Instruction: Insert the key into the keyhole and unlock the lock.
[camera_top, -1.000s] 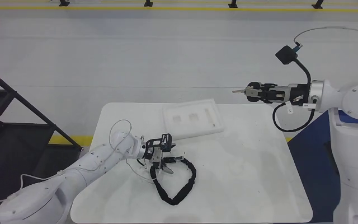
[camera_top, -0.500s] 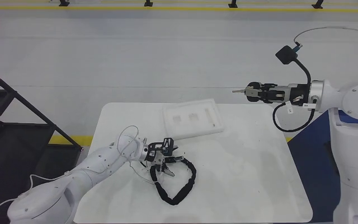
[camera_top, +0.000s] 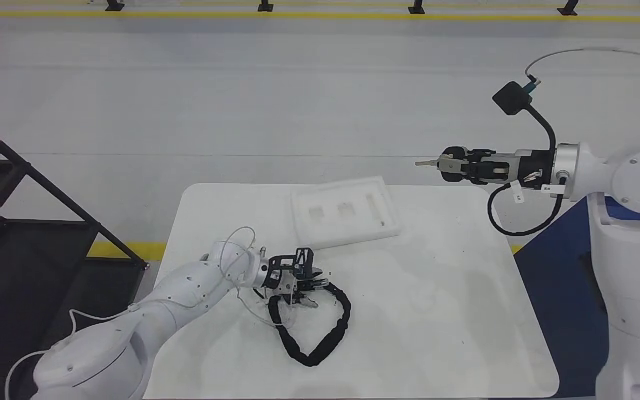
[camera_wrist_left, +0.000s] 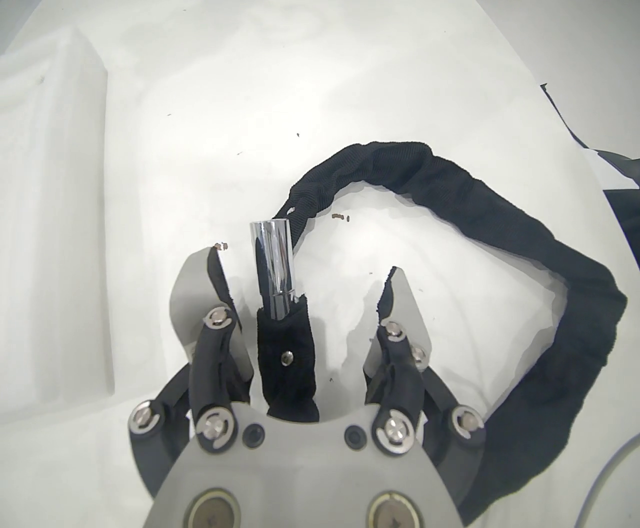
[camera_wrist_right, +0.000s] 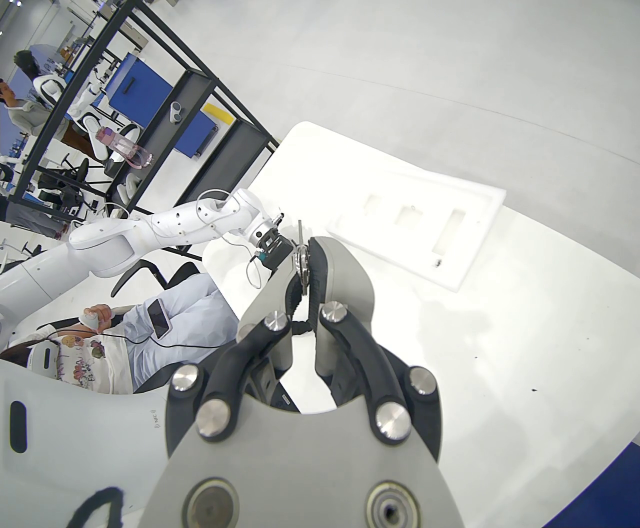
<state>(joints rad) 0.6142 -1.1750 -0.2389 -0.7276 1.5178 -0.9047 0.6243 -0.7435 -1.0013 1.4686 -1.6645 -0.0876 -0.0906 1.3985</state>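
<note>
Left pincer (camera_wrist_left: 305, 262) straddles chrome cylinder (camera_wrist_left: 272, 260) of black-sleeved lock (camera_wrist_left: 500, 210).

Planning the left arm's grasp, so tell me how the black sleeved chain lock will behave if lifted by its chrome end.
Probably floppy: the chain lock lies in a loose curved loop on the table, so the rest would likely hang and drag. The chrome end looks smooth and round, so it may slip or roll in the open left gripper.

A white foam tray (camera_top: 345, 212) lies on the table (camera_top: 450, 330).
</note>
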